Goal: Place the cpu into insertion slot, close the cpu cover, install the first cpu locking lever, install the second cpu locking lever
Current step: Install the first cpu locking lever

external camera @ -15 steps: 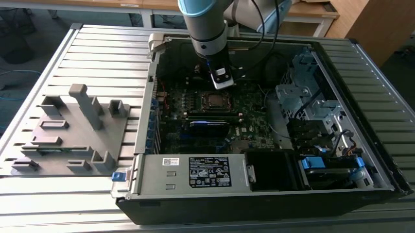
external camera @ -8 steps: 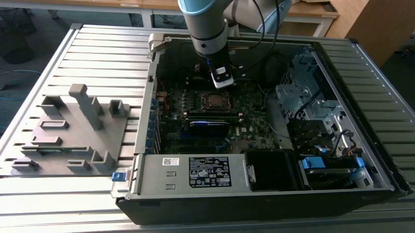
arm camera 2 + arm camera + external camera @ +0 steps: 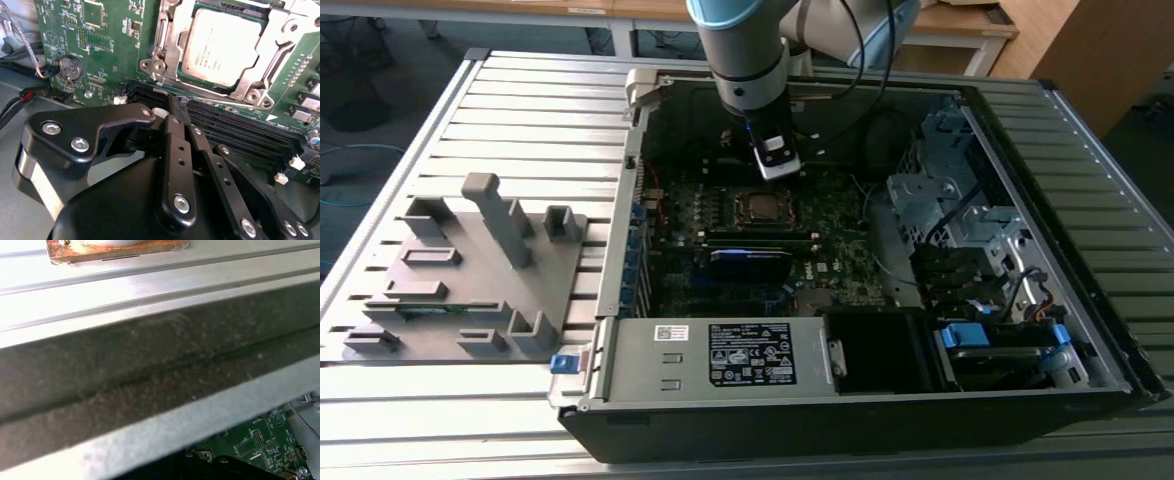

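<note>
- While nothing is being carried, the gripper [image 3: 172,107] is being held with its black jaws drawn together over the long black memory slots [image 3: 235,132], just short of the socket area, as seen in the second wrist view.
- Just beyond the fingertips, the cpu [image 3: 220,47] is being shown lying flat in the insertion slot [image 3: 227,90], its dull silver top facing up.
- Around the chip, the cpu cover [image 3: 172,45] is being seen as a silvery metal frame lying beside and around the chip's edges; whether it is fully pressed down cannot be told.
- Farther off on the green motherboard [image 3: 100,45], a round coin battery [image 3: 70,67] is being shown, well apart from the socket.
- In the exterior view, the gripper [image 3: 778,165] is being held inside the open computer case [image 3: 854,420], just above the cpu [image 3: 761,206] near the board's middle.
- On the slatted metal counter [image 3: 520,90], a grey fixture block [image 3: 467,270] is being left standing at the exterior view's left of the case.
</note>
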Controlling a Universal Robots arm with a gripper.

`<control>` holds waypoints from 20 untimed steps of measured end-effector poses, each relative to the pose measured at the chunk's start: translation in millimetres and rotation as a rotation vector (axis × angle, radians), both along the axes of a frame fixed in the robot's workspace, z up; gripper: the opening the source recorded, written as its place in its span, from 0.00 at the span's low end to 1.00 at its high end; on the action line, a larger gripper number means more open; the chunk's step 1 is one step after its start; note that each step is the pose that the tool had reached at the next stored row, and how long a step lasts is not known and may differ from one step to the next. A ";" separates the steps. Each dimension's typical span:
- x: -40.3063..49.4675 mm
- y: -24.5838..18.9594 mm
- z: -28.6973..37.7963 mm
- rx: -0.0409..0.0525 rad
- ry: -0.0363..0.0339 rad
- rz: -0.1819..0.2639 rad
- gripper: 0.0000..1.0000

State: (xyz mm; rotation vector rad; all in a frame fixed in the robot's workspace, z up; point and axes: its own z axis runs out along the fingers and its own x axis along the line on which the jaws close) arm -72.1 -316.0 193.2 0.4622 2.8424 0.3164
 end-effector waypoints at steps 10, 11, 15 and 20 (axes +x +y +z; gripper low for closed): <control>0.1 -1.0 -1.9 -0.0001 -0.0003 0.000 0.10; 0.1 -1.1 -2.1 -0.0001 -0.0003 0.000 0.10; 0.2 -1.4 -2.6 0.0000 -0.0003 0.000 0.10; 0.2 -1.9 -3.2 -0.0002 -0.0003 0.000 0.10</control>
